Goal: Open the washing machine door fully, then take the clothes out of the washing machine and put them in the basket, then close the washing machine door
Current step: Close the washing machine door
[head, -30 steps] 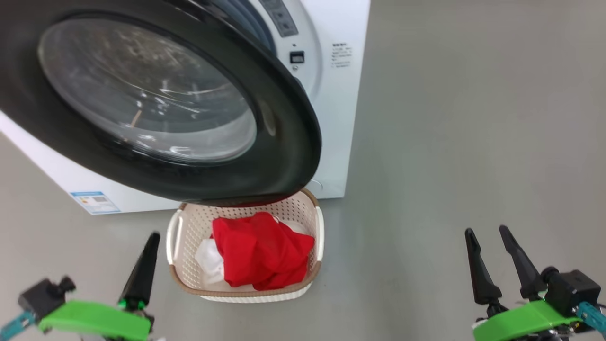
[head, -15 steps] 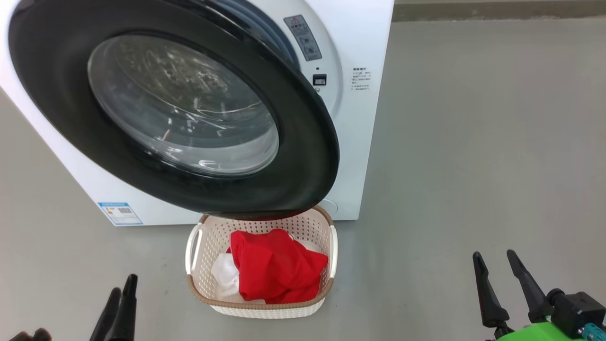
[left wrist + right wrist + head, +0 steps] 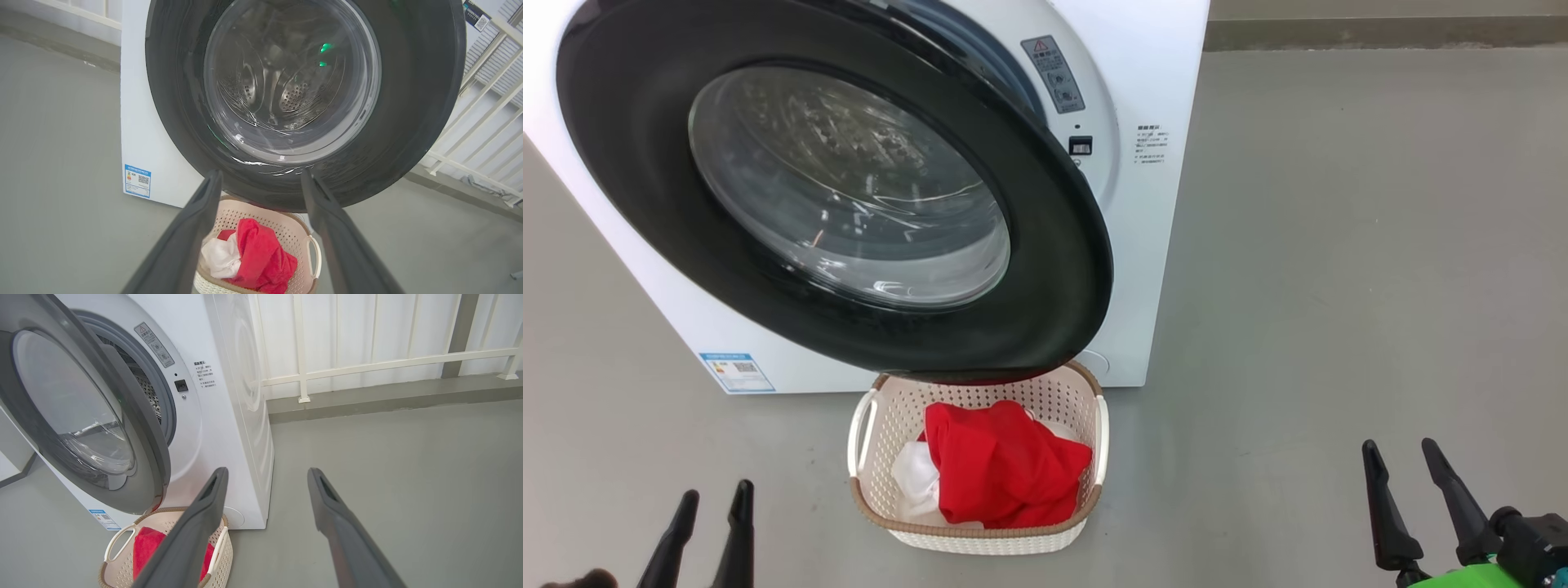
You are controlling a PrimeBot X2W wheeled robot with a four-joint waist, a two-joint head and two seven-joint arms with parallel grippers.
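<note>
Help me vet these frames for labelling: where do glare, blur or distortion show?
Head view: sharp, with white streak reflections on the washing machine door glass. Left wrist view: green glints on that glass; the left gripper looks soft up close. Right wrist view: wide-angle lens bows the washing machine; light even.

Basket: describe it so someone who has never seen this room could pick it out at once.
Find the big white washing machine on the grey floor, its black-rimmed round door standing open. Just below the door's lower edge sits the basket: small, cream, perforated plastic, brown rim, the only thing holding red and white clothes.
</note>
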